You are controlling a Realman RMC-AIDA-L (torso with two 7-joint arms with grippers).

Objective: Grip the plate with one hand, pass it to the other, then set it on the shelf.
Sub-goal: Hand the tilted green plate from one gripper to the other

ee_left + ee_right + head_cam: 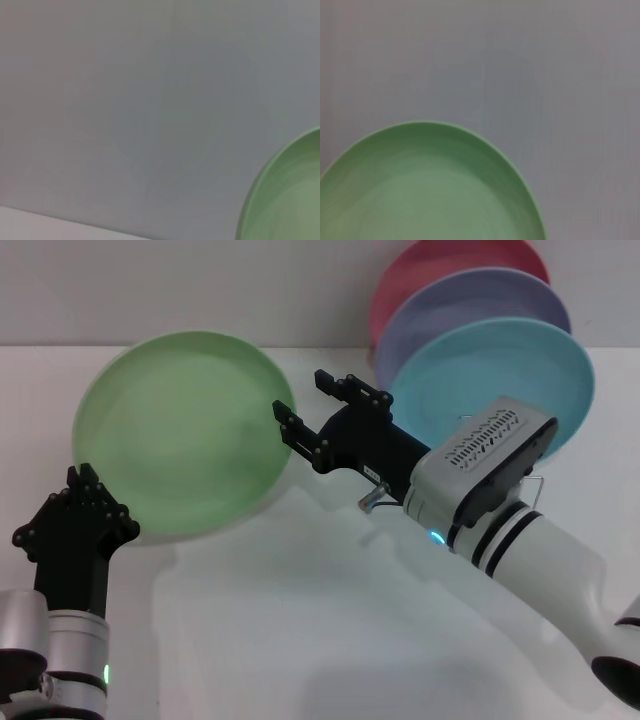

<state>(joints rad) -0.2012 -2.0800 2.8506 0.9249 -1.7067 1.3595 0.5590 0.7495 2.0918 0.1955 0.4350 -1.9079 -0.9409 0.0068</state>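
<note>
Overhead, the light-green plate [180, 430] is held up off the white table [300, 640], tilted so that its hollow face looks toward the head camera, on the robot's left side of the scene. The left gripper [85, 490], black on a slim silver-and-white wrist with a small green light, sits at the plate's lower left edge, and its fingers are closed on the rim there. The right gripper [305, 415], black on a thick white arm with a vented grille housing, reaches in from the right to the plate's opposite edge; its two fingers stand spread apart, the lower one [300, 440] overlapping the plate's rim and the upper one [345, 390] just beyond it, and whether they touch the plate cannot be told. Behind the right arm, three more plates stand on edge against the grey wall: a sky-blue plate [500, 375] in front, a lavender plate [470, 300] behind it, and a pink-red plate [440, 265] at the back. A bit of thin silver wire of the dish rack [537, 485] shows beside the vented housing. Both wrist views show only part of the green plate against the plain wall.
</note>
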